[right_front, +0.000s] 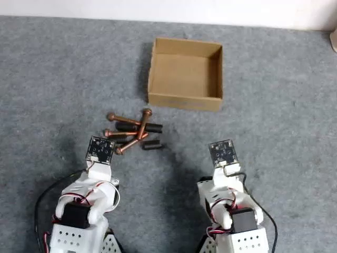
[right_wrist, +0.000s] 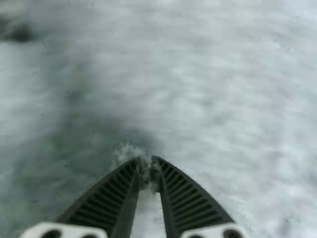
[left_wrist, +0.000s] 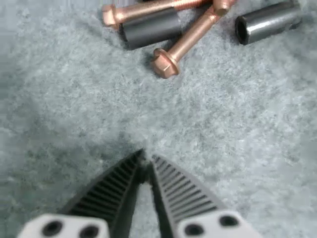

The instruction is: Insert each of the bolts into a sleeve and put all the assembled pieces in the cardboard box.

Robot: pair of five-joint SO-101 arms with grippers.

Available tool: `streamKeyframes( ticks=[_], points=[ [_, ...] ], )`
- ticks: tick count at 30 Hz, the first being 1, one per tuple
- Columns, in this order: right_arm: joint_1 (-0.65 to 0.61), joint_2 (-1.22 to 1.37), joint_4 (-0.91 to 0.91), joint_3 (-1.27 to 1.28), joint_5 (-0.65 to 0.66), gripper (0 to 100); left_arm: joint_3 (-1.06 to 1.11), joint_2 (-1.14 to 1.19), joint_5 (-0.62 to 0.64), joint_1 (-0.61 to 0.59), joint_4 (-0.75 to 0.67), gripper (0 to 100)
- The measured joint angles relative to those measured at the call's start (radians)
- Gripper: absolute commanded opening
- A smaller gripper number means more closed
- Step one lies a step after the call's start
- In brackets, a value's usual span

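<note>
We note the left claw (left_wrist: 147, 161) and right claw (right_wrist: 148, 166) pinched together, empty; the left should widen, then take the bolt (left_wrist: 187, 40) ahead.

Closed right pincer (right_wrist: 147, 167) on grey carpet (right_wrist: 237, 89)

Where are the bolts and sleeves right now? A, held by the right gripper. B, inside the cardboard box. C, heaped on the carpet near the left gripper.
C: the bolts and sleeves lie together on the carpet just ahead of the left gripper, outside the cardboard box.
</note>
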Motion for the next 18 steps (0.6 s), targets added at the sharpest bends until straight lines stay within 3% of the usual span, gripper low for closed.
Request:
streamKeyframes(
  ticks=[12, 15, 18],
  points=[
    [0.0, 0.0, 0.0, 0.002, 0.0, 2.2, 0.0, 0.0, -0.002, -0.015, -0.002, 2],
    [0.0, 0.0, 0.0, 0.002, 0.0, 2.2, -0.002, 0.002, -0.041, -0.129, -0.087, 2],
    [0.034, 0.0, 0.0, 0.002, 0.0, 2.4, -0.038, 0.003, -0.181, -0.302, -0.25, 2]
  ],
)
